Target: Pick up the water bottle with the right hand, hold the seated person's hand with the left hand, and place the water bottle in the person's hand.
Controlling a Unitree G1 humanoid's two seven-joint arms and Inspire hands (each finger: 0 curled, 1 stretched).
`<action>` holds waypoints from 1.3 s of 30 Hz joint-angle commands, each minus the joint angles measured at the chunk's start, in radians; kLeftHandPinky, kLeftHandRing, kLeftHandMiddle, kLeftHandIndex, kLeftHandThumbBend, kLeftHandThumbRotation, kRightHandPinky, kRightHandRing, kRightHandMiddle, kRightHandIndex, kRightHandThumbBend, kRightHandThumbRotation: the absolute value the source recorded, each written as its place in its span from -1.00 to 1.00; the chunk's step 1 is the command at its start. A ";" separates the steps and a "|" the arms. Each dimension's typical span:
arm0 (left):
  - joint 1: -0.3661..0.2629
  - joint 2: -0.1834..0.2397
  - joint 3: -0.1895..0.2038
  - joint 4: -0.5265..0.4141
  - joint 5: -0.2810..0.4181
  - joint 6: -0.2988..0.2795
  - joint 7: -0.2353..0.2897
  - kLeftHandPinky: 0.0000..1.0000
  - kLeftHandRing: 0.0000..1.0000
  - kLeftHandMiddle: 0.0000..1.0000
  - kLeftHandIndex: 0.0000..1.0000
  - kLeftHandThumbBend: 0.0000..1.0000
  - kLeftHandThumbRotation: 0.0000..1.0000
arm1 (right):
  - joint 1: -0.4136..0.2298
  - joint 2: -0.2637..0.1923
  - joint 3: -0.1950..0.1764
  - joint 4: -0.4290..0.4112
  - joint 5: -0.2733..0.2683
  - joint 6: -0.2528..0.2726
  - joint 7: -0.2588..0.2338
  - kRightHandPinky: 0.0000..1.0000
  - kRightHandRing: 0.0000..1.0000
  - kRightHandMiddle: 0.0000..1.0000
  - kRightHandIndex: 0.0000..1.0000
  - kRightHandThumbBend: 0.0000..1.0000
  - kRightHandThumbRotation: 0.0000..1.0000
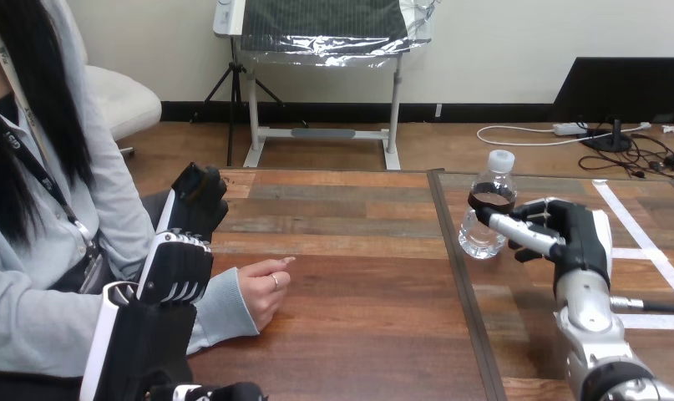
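A clear water bottle [488,213] with a white cap and a dark label stands upright on the right part of the table. My right hand [577,238] is just to its right, mostly closed; its thumb [517,234] reaches to the bottle's front and touches it, while the fingers stay beside the bottle, not round it. The person's hand [262,288] rests loosely curled on the table at the left. My left hand [179,263] hangs raised over the person's sleeve, left of that hand and apart from it, fingers [198,194] relaxed and pointing away from me.
The wooden table [350,251] has a dark seam [454,259] running front to back, just left of the bottle. White tape lines [642,242] cross the right part. The person sits close along the left edge.
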 commanded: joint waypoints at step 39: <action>-0.113 0.006 0.052 0.071 0.014 0.021 -0.018 0.81 0.96 0.99 0.96 1.00 0.20 | 0.238 -0.017 0.092 -0.291 -0.088 -0.337 -0.197 -0.42 -0.26 -0.13 -0.12 0.64 -1.00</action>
